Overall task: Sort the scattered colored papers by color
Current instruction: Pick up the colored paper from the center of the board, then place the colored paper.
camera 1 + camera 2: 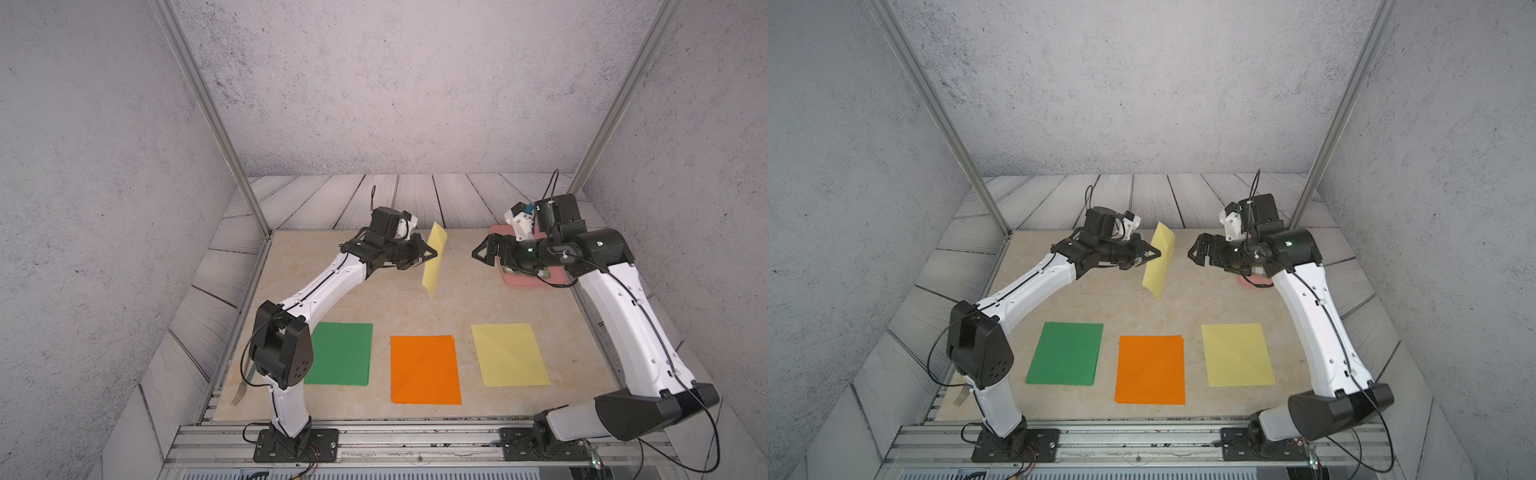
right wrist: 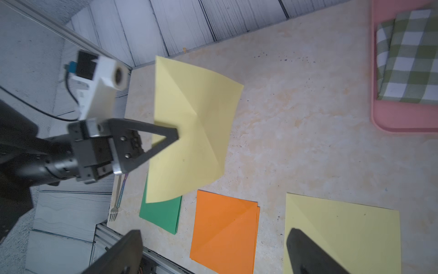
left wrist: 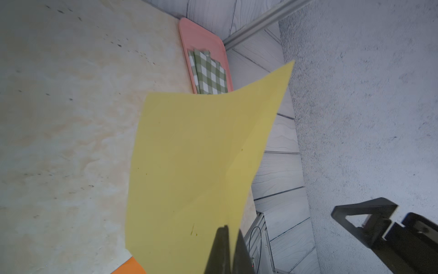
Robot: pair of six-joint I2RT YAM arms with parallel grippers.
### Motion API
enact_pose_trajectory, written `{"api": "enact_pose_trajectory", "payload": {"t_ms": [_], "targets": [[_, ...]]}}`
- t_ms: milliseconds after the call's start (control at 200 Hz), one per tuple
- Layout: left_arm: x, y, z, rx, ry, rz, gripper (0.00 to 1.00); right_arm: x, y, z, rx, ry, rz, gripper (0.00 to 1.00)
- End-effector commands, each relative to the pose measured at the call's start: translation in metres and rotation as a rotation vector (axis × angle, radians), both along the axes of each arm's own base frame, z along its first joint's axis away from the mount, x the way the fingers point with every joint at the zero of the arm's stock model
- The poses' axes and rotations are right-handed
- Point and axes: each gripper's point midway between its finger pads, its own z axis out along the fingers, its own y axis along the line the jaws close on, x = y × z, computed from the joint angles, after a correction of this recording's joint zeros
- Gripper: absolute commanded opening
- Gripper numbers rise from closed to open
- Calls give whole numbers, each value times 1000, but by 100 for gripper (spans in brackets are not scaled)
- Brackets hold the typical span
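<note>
Green pile (image 1: pixel 340 353) and orange pile (image 1: pixel 426 370) look done; the left gripper (image 1: pixel 432 254) pinches the last yellow sheet (image 1: pixel 432 278), facing the spread, empty right gripper (image 1: pixel 478 251).

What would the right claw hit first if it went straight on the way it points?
Probably the hanging yellow sheet pinched in the left claw; exact depth is hard to judge.

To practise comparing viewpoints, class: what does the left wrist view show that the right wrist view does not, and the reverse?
Left wrist only: the corner post by the pink tray. Right wrist only: the fork, the green papers, the flat yellow paper. Both: the held yellow paper, the orange papers, the pink tray with its checked cloth.
</note>
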Motion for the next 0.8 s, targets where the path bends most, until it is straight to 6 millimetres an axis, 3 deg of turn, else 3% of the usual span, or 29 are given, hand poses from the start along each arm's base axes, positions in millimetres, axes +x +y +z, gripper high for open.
{"api": "enact_pose_trajectory", "payload": {"t_ms": [0, 215, 375, 525, 600, 796], "targets": [[-16, -30, 12, -19, -31, 2, 0, -25, -14, 24, 0, -87, -27, 99], [-62, -104, 6, -80, -8, -69, 0, -53, -36, 60, 16, -252, -109, 99], [-86, -140, -2, -148, 23, -62, 0, -67, -46, 76, 34, -322, -156, 99], [-101, -157, 0, -264, 50, -33, 0, -77, -55, 85, 0, -350, -170, 99], [-102, -156, -8, -320, 81, 9, 0, -80, -63, 84, -49, -349, -182, 99], [-105, -157, -75, -316, 189, 98, 0, -84, -67, 66, -78, -297, -189, 99]]}}
